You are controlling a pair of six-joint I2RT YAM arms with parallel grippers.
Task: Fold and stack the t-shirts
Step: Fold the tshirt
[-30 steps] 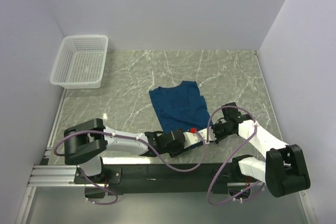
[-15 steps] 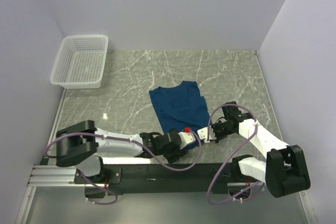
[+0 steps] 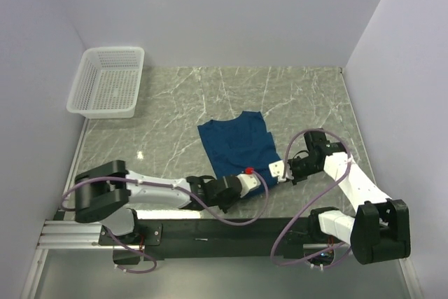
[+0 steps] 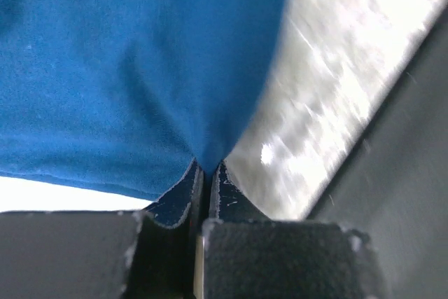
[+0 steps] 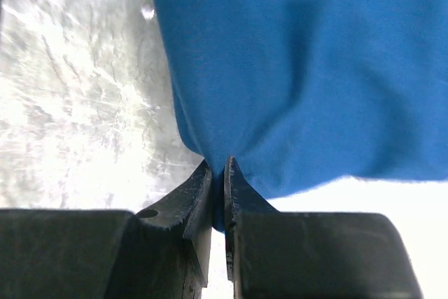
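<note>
A: What stood around?
B: A white mesh basket sat upper left, well apart from the t-shirt lying centre frame on the marble table.
A: Arms?
B: Both reached low; left gripper and right gripper each clamped its lower hem.

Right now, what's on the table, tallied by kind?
t-shirt: 1
basket: 1
Total: 2
</note>
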